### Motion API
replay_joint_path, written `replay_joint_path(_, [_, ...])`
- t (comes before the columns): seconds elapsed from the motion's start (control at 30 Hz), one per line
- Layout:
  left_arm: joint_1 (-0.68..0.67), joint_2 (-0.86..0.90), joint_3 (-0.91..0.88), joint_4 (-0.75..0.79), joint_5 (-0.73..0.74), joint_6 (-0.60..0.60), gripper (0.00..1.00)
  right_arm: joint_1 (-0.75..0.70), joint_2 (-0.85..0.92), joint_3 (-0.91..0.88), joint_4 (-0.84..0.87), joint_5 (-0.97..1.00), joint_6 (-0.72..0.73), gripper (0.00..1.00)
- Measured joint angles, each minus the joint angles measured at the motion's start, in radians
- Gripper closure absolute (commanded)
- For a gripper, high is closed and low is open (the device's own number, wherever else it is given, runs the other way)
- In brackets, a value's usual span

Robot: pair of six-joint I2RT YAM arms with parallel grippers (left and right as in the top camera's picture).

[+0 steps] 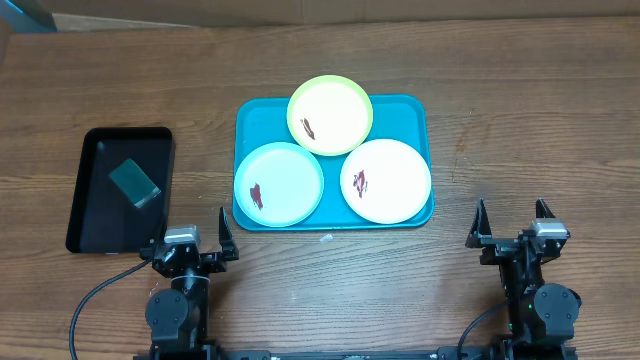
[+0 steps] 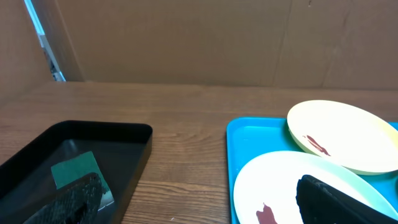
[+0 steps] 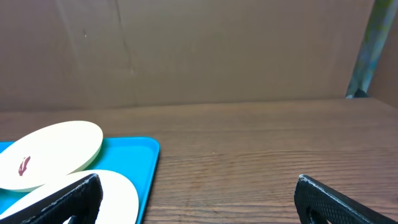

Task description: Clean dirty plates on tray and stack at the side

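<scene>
On the turquoise tray the yellow-green plate overlaps the pale blue plate and the white plate. The left tool and right tool stand wide, holding nothing.

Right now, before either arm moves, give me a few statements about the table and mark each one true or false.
1. The yellow-green plate, pale blue plate and white plate all lie on the turquoise tray. True.
2. The yellow-green plate lies beneath the other two. False: it overlaps both from above.
3. A green sponge lies in the black tray. True.
4. The right gripper holds the white plate. False: it is open, empty, off the tray.
</scene>
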Motion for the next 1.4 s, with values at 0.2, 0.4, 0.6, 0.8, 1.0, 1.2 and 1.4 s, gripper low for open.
replay_joint_path(0.2, [0.0, 0.0, 0.0, 0.0, 0.0, 0.0, 0.0, 0.0, 0.0, 0.0, 0.0, 0.0, 0.0, 0.0])
replay_joint_path(0.4, [0.0, 0.0, 0.0, 0.0, 0.0, 0.0, 0.0, 0.0, 0.0, 0.0, 0.0, 0.0, 0.0, 0.0])
replay_joint_path(0.6, [0.0, 0.0, 0.0, 0.001, 0.001, -0.003, 0.0, 0.0, 0.0, 0.0, 0.0, 0.0, 0.0, 0.0])
replay_joint_path(0.8, [0.0, -0.001, 0.0, 0.156, 0.137, -0.111, 0.0, 0.0, 0.0, 0.0, 0.0, 0.0, 0.0, 0.0])
replay_joint_path(1.0, [0.0, -0.003, 0.0, 0.504, 0.235, -0.137, 0.0, 0.0, 0.0, 0.0, 0.0, 0.0, 0.0, 0.0])
replay_joint_path(1.2, [0.0, 0.0, 0.077, 0.443, 0.191, 0.013, 0.0, 0.0, 0.0, 0.0, 0.0, 0.0, 0.0, 0.0])
replay_joint_path(1.4, [0.0, 0.139, 0.409, -0.004, 0.073, 0.095, 0.0, 0.0, 0.0, 0.0, 0.0, 0.0, 0.0, 0.0])
